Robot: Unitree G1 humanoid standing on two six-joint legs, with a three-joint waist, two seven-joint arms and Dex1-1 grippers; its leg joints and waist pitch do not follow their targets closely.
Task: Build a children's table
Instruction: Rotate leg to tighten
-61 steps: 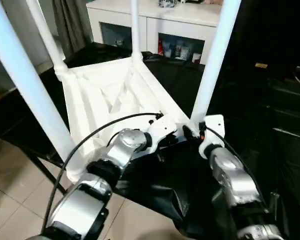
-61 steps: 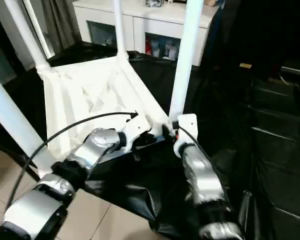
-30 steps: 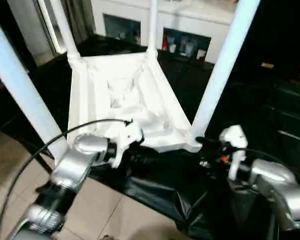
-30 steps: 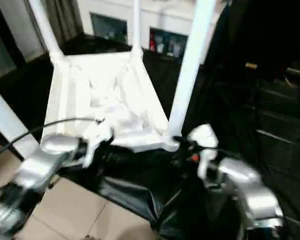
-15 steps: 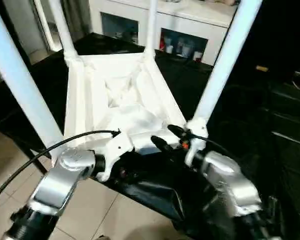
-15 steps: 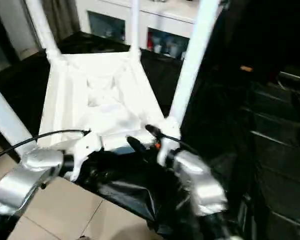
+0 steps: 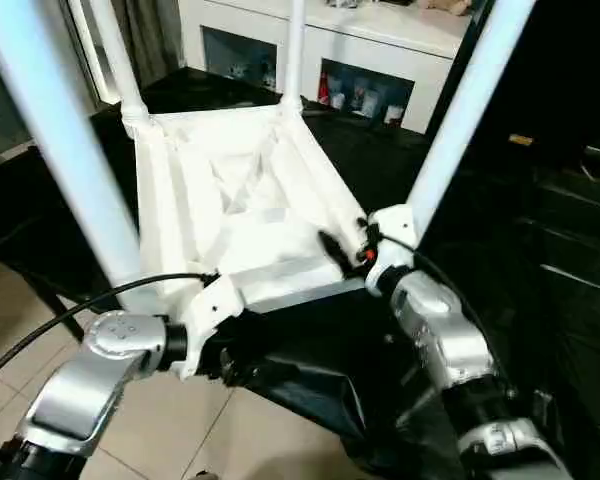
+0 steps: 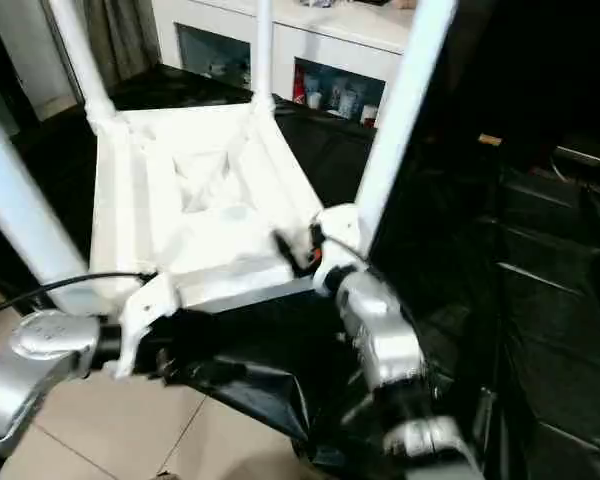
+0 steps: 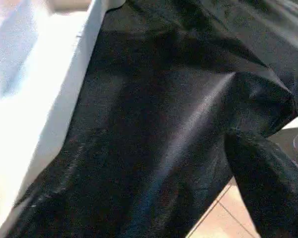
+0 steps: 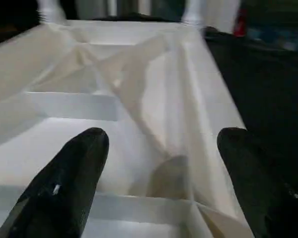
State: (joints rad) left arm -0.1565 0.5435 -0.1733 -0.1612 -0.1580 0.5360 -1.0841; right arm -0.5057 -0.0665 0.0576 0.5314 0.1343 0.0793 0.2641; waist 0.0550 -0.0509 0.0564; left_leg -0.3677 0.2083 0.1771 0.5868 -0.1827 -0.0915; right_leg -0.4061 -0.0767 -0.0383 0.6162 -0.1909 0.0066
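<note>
Two silver forearms are reaching forward over the near edge of a work surface draped in black sheeting (image 7: 310, 350). Nearest, the left gripper (image 7: 223, 368) is hanging low at the front drop of that sheeting, below the tabletop's near edge; its wrist view is looking across the black folds with one black finger (image 9: 265, 188) showing and the white edge of the top alongside, and its fingers are wide apart. A black cable (image 7: 75, 310) is arching along the left arm. Just beyond, the right gripper (image 10: 159, 163) is hovering over the near right part of the children's table (image 7: 230, 200), its two black fingers standing wide apart with nothing between them, the ribbed white underside lying under them. That table is lying upside down on the sheeting, ribs facing up, with four white legs rising from its corner sockets: two near ones, left (image 7: 65, 150) and right (image 7: 460, 120), and two far ones (image 7: 292, 50). Farther back, a white cabinet (image 7: 380, 40) with glass doors is standing against the wall.
</note>
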